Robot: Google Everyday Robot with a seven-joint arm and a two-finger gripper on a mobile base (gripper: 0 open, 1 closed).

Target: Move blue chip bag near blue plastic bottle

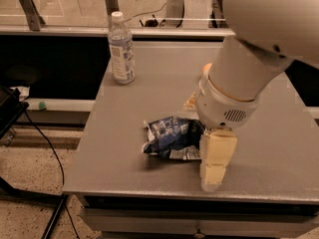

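Blue chip bag (172, 137): where is it?

You can see the blue chip bag lying flat near the front edge of the grey surface (124, 148). It is all crumpled, dark blue with white print and shiny edges.

And the blue plastic bottle (121, 51)?

Look at the far left corner of the surface. The bottle stands up straight there, with its white cap on top. The bag and the bottle are well apart.

Where is the gripper (215, 168)?

You see it hanging down just beside the right end of the bag. It is low over the surface and close to the front edge. It is a pale cream colour. It may be touching the bag's right end, but you cannot tell for sure.

Is it spread wide or pinched together?

It is spread wide. Both cream sides of it show from here.

What else is there?

The big white arm (239, 83) comes in from the top right and hides part of the surface behind it. A black cable (47, 141) runs across the floor on the left.
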